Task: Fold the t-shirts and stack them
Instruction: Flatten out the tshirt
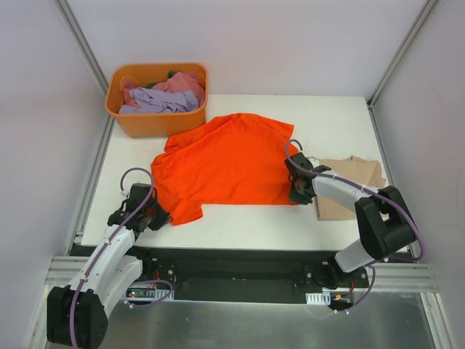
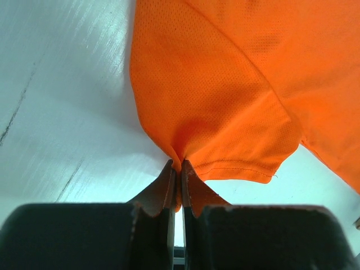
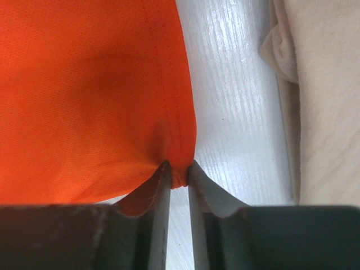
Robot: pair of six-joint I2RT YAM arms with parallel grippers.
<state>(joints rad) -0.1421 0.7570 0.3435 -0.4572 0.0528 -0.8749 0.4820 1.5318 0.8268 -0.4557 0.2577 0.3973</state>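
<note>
Though only the overhead view shows the tub, wrist views show the left claw clamped tight on the orange shirt by its sleeve; the right claw pinches its hem corner.

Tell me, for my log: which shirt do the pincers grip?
The bright orange t-shirt, spread mid-table; the beige t-shirt lies ungripped, others sit in the tub.

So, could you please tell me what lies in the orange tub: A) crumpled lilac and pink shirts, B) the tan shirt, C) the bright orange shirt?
A: the tub holds the crumpled lilac shirt and pink shirt; the tan shirt and orange shirt lie outside it.
</note>
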